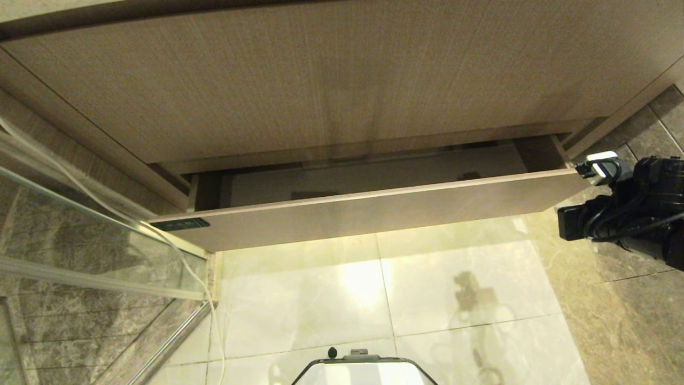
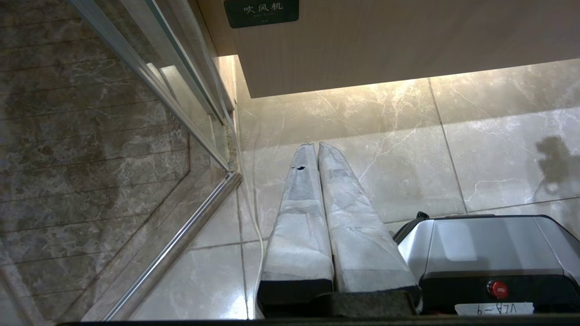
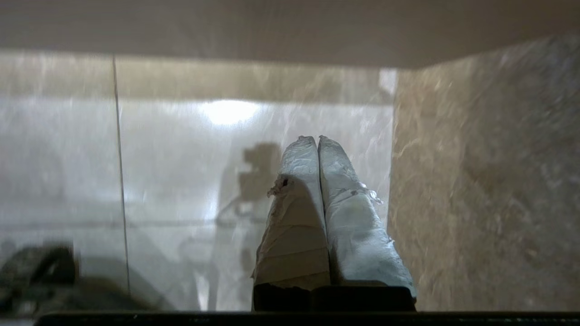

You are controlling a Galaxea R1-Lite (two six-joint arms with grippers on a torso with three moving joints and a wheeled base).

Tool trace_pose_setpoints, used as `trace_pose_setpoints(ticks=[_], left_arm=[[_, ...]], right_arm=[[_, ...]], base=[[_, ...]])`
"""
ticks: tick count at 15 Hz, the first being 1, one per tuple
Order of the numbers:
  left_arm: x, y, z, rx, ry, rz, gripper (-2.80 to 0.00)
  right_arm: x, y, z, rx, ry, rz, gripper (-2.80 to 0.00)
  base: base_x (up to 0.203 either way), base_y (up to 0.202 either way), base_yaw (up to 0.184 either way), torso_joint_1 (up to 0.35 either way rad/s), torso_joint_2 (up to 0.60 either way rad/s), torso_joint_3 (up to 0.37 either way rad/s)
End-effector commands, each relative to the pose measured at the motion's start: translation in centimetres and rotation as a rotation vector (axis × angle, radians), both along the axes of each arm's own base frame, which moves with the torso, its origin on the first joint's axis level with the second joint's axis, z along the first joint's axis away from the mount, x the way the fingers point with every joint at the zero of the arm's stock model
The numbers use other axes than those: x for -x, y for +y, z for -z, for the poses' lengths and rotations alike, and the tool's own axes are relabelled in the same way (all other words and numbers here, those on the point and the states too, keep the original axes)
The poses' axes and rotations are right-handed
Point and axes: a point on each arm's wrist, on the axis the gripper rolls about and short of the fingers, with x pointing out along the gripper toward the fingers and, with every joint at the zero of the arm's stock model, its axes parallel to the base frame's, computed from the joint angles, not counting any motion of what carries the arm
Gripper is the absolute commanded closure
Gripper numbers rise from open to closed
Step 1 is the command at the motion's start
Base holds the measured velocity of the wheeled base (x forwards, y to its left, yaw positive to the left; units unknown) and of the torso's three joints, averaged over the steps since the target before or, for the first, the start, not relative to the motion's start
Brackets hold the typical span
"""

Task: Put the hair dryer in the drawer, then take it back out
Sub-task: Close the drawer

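The drawer (image 1: 374, 214) stands pulled partly open under the taller wood-grain panel. Its low front carries a small dark label (image 1: 180, 224) at the left end. What shows of its inside is bare and dim. The hair dryer is out of view in every frame. My right arm (image 1: 630, 214) hangs just past the drawer's right end. Its gripper (image 3: 318, 138) is shut on nothing, pointing at the floor tiles below the drawer front (image 3: 272, 27). The left gripper (image 2: 317, 145) is parked low over the floor beside my base, shut and empty, with the drawer front (image 2: 408, 40) ahead of it.
A glass shower partition (image 1: 80, 230) with a metal frame (image 2: 181, 240) closes off the left side. A thin white cord (image 1: 181, 256) runs down the floor along it. My base (image 1: 363, 371) sits at the near edge. Darker stone tiles (image 1: 630, 321) lie to the right.
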Motion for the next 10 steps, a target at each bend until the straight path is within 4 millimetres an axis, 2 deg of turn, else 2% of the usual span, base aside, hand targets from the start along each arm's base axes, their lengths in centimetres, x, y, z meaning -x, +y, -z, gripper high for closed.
trace_pose_setpoints(ticks=[1, 5, 10], left_arm=[[0.0, 0.0, 0.0, 0.000, -0.001, 0.000, 0.00], [0.0, 0.0, 0.0, 0.000, 0.001, 0.000, 0.00], [0.0, 0.0, 0.0, 0.000, 0.001, 0.000, 0.00]], right_arm=[[0.5, 0.1, 1.5, 0.010, 0.050, -0.033, 0.00], [-2.3, 0.1, 4.3, 0.064, 0.047, -0.129, 0.00], [-6.8, -0.2, 5.3, 0.091, -0.081, -0.155, 0.00]], base=[[0.000, 0.000, 0.000, 0.000, 0.00, 0.000], [0.000, 0.000, 0.000, 0.000, 0.00, 0.000], [0.000, 0.000, 0.000, 0.000, 0.00, 0.000]])
